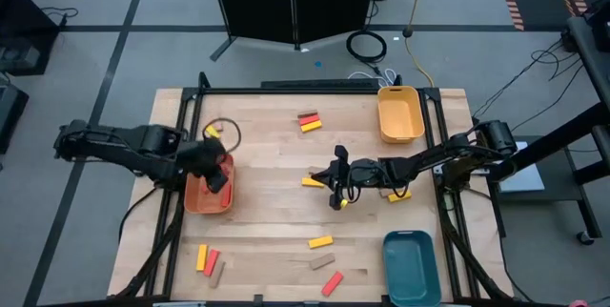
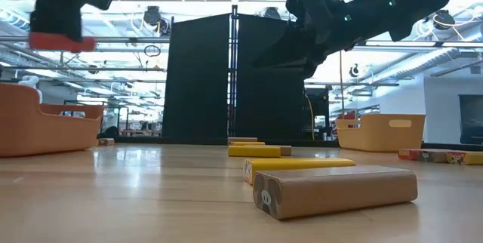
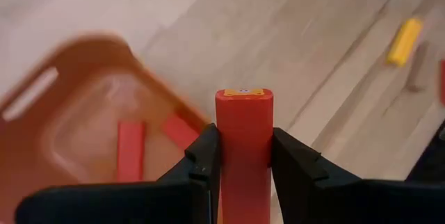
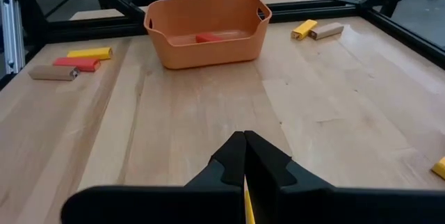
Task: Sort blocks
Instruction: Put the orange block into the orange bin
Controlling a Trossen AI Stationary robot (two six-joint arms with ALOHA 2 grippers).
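My left gripper [image 1: 215,170] hangs above the orange tray [image 1: 195,202], shut on a red block [image 3: 243,113]. That tray holds two red blocks [image 3: 130,147]. My right gripper [image 1: 335,185] reaches to the table's middle, lifted off the table in the low view; its fingers [image 4: 233,156] are closed, with nothing between them. Loose red, yellow and tan blocks lie flat on the table: a pair near the far edge [image 1: 308,121], some at the near left [image 1: 208,261], others at the near middle [image 1: 322,252]. My left gripper pinches the red block between its two fingers [image 3: 205,158], which lie on its long sides [image 3: 224,147]. The block's free end [image 3: 243,95] sticks out past the fingertips. It is lifted clear and lies about level under the gripper [image 2: 62,43]. My right gripper is shut and empty above a yellow block on the table, but its own fingers hide all but a thin yellow strip.
A yellow tray [image 1: 399,116] stands at the far right and a teal tray [image 1: 410,267] at the near right. More blocks [image 1: 398,194] lie under the right arm. A tan block [image 2: 336,190] and a yellow one [image 2: 298,166] lie close to the low camera.
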